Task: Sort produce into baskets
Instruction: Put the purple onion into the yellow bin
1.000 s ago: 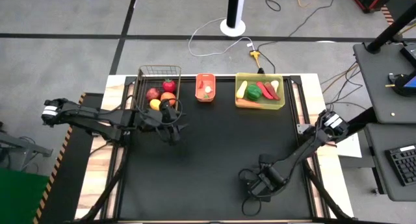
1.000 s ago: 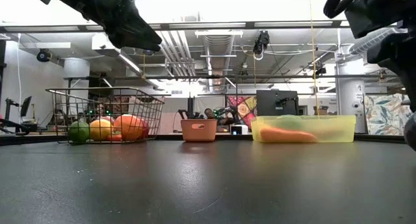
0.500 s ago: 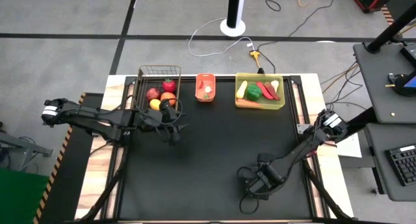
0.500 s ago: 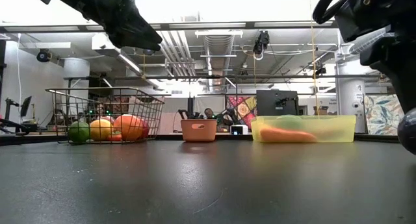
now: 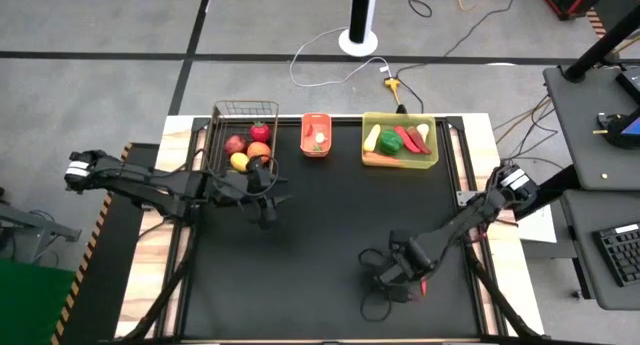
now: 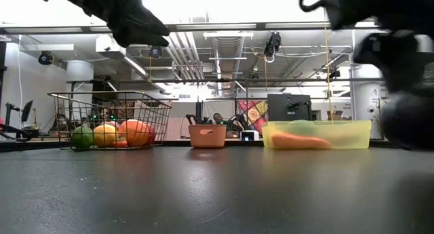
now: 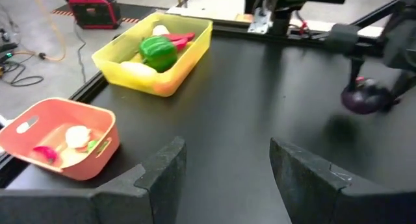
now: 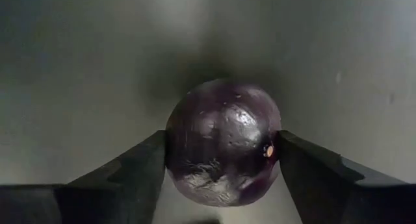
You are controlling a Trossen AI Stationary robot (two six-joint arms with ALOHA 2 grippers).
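Observation:
My right gripper hangs over the near right part of the black table, pointing down, shut on a round, glossy purple fruit. The left wrist view shows this fruit from afar, with its shadow on the mat beneath. My left gripper is open and holds nothing. It hovers by the near side of the wire basket, which holds red, orange and yellow fruit. The small orange basket and the yellow-green bin of vegetables stand along the far edge. My right gripper pinches the fruit by two opposite sides between its two fingers. The fingers come from above, pointing steeply down. The fruit seems lifted a little clear of the mat, its shadow lying apart below it.
The three baskets line the table's far edge, the wire one at the left, the yellow-green bin at the right. The black mat between the arms is bare. Cables lie on the floor beyond the table.
My right gripper has gone a little toward the table's left edge and up, most of it in the last half second; it shows blurred in the low view. My left gripper has kept still.

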